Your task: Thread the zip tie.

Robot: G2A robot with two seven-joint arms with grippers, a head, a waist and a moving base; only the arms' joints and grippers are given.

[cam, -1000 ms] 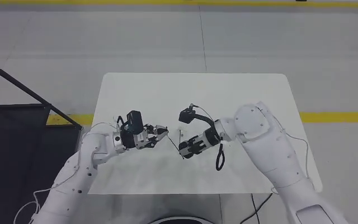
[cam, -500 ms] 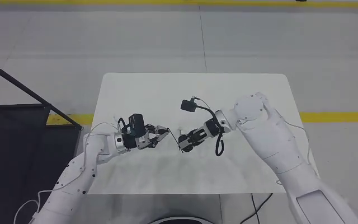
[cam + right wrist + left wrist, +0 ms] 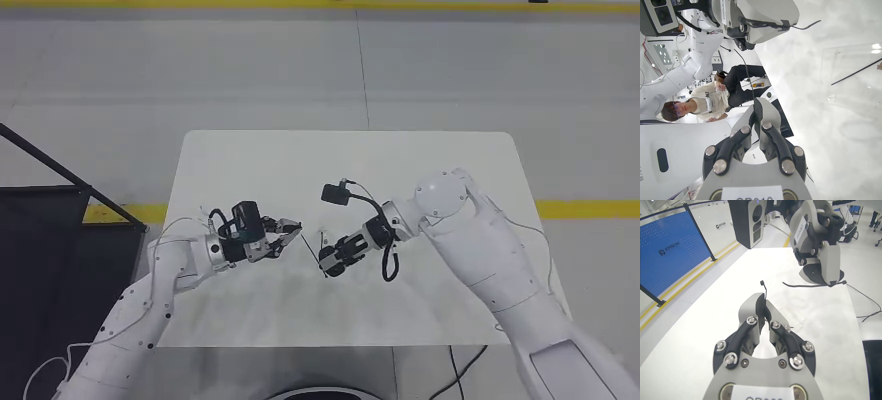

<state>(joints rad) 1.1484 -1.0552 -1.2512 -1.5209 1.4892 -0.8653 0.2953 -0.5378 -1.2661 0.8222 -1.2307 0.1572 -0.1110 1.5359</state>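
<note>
Black zip tie [image 3: 766,290] clamped in left gripper [image 3: 764,298], its square head [image 3: 762,282] poking past the fingertips, over the middle of the desk [image 3: 440,170]. Right gripper [image 3: 829,282] close by, clenched on a black tail [image 3: 800,286], tip free, near the head but apart. Aligning step, by the look of it; not yet threaded. Next: bring tip to the head's slot, square it up, push through.

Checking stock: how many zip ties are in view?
3: one zip tie pinched in the left gripper, a second zip tie in the right gripper, a third zip tie lying on the table. More may be hidden.
</note>
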